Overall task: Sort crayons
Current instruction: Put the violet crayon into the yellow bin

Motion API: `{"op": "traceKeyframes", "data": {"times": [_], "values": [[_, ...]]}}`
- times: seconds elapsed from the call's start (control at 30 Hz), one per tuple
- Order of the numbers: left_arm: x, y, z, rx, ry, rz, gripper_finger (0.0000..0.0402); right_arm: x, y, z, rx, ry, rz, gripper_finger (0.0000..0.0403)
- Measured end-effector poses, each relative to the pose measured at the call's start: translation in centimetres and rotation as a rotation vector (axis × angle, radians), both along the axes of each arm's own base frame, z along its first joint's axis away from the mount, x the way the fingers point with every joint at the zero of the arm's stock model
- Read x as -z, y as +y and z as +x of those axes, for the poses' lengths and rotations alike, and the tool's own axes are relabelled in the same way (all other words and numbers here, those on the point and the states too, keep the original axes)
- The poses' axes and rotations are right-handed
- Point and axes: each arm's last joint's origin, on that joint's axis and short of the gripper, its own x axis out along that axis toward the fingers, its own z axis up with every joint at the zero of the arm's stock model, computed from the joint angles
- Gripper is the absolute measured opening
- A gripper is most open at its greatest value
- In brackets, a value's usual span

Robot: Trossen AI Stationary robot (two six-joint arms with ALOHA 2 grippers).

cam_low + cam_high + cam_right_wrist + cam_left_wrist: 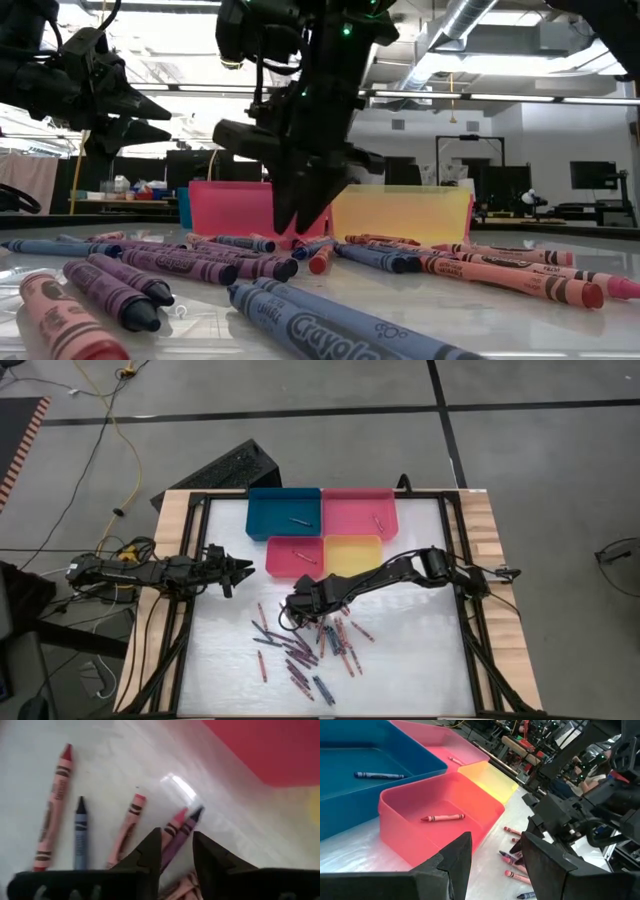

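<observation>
While the left gripper waits open beside the red tray, we see the right gripper low over the crayons. Its fingers stand part open; they hold nothing.

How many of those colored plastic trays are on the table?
4, grouped at the table's far edge: the blue tray beside the pink tray, with the red tray and the yellow tray just in front of them. None seem hidden.

place: lab | evidence: ceiling ducts, monitors, floor cables
</observation>
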Motion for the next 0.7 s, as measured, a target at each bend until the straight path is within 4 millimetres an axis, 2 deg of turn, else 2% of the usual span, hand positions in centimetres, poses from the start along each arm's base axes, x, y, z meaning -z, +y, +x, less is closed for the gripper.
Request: {"op": "traceKeyframes", "data": {"times": [0.7], "values": [[0.0,0.0,0.0,-0.001,0.0,0.0,0.016,-0.61,0.11,-0.18,0.006,-0.012,0.007,0.0123]]}}
